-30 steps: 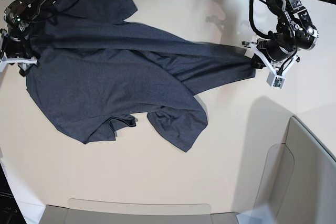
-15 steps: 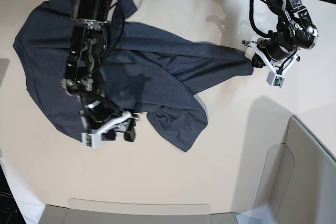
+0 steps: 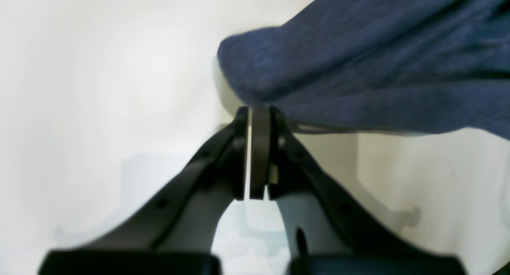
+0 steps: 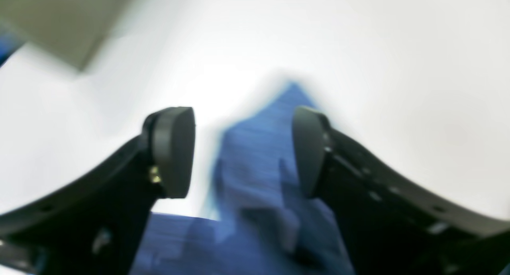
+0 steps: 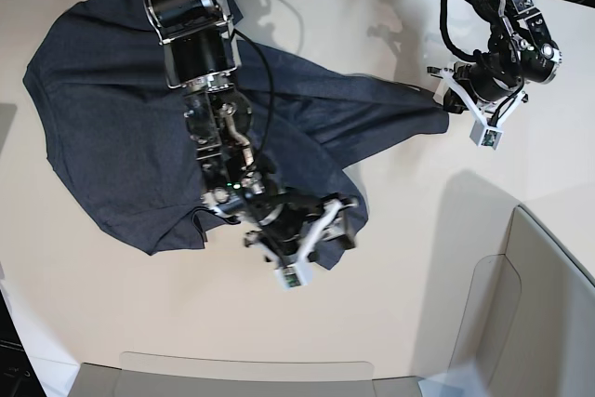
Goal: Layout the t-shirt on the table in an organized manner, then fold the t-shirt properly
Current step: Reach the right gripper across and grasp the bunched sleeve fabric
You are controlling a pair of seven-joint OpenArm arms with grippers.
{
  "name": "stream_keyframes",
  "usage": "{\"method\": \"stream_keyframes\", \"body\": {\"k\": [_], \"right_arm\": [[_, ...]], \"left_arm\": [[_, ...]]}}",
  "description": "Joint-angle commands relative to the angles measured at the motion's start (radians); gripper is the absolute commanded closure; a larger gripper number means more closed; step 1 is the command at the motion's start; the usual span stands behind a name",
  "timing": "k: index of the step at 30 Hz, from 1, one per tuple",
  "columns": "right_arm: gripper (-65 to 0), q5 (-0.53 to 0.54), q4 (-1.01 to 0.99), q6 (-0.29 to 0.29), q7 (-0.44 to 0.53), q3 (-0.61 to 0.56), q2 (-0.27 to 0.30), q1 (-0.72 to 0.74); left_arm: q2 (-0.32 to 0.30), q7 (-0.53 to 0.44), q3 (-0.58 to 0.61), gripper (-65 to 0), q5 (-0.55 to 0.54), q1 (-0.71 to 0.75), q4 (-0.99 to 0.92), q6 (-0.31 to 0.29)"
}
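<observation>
- The t-shirt (image 5: 139, 127) lay rumpled across the table (image 5: 418, 258).
- The left gripper (image 3: 255, 119) was closed beside one corner, apparently holding nothing.
- The right gripper (image 4: 243, 151) was open over a sleeve; best pinch only its edge.

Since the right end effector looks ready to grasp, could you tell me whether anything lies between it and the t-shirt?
Nothing visible does. The right end effector stands open directly over the t-shirt, with blue cloth showing between its pads and only bare table beyond.
</observation>
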Motion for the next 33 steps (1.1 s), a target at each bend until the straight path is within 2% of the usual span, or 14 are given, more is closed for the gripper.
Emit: {"method": "stream_keyframes", "body": {"k": [1,4,9,16,21,33], "right_arm": [[-42.7,-0.026,0.016,-0.049,0.011,-0.039,0.005,0.022],[-48.5,-0.1,0.015,-0.162,0.013,-0.17,0.005,0.018],[-54.6,-0.161,0.012,-0.228,0.01,-0.237,0.005,0.011],[-54.8,-0.161,-0.068,-0.228,0.008,-0.24,0.005,0.021],[-54.9,-0.161,-0.071,-0.23,-0.075,-0.286,0.005,0.021],[-54.5,-0.161,-0.143,-0.228,-0.075,-0.288,0.005,0.03]], "left_arm": [[-0.009,-0.015,-0.001,0.0,-0.012,-0.008,0.005,0.001],[-0.011,-0.015,-0.001,0.0,-0.012,-0.008,-0.015,-0.001],[-0.011,-0.017,-0.001,0.0,-0.012,-0.008,-0.03,-0.001],[-0.011,-0.017,-0.001,0.0,-0.012,-0.008,-0.032,-0.001],[-0.011,-0.017,-0.001,0.0,-0.012,-0.008,-0.033,-0.001],[-0.011,-0.017,-0.001,0.0,-0.012,-0.008,-0.033,-0.001]]}}
